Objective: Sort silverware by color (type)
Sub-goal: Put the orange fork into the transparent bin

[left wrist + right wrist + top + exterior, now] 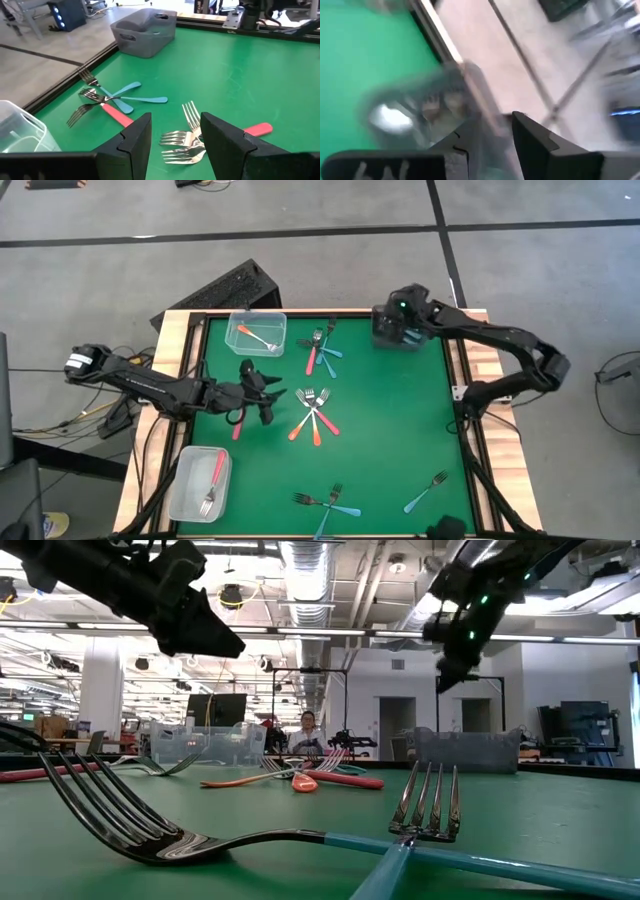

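Your left gripper point(268, 392) hovers over the green felt mat point(400, 430), dark wedge fingers point(135, 137) spread, nothing between them. Just ahead lies a fan of forks point(314, 412): shiny metal tines, slim red and orange plastic handles, not touching the fingers. More forks point(107, 97), blue and red, lie near the mat edge.

Your right gripper point(398, 330) hangs over the dark bin point(400, 338); fingers apart, nothing seen in them. The clear bin point(256, 332) holds one orange fork point(256, 337).
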### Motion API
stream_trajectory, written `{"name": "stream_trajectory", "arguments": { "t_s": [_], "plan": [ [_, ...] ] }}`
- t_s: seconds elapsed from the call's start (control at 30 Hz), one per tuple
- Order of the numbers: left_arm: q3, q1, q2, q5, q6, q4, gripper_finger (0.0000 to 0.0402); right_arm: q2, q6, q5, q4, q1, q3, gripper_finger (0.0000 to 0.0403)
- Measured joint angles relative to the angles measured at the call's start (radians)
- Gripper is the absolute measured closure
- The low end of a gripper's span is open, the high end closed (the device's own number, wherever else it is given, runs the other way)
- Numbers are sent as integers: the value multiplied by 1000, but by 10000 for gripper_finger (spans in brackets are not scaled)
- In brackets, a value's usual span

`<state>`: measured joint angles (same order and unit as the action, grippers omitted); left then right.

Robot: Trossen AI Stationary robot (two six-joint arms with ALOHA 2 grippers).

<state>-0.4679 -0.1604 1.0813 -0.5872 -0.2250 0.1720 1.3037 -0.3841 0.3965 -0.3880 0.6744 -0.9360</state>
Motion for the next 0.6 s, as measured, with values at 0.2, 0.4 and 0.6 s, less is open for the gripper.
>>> {"name": "stream_trajectory", "arguments": {
  "t_s": [0.2, 0.4, 0.6],
  "plan": [
    [1, 9, 40, 15, -52, 19, 244, -154, 358, -369, 33, -121, 91, 281],
    [0, 11, 145, 22, -37, 127, 244, -282, 522, -302, 248, -418, 271, 290],
    [0, 41, 240, 19, 36, 276, 244, -297, 618, -155, 458, -690, 386, 290]
  ]
}}
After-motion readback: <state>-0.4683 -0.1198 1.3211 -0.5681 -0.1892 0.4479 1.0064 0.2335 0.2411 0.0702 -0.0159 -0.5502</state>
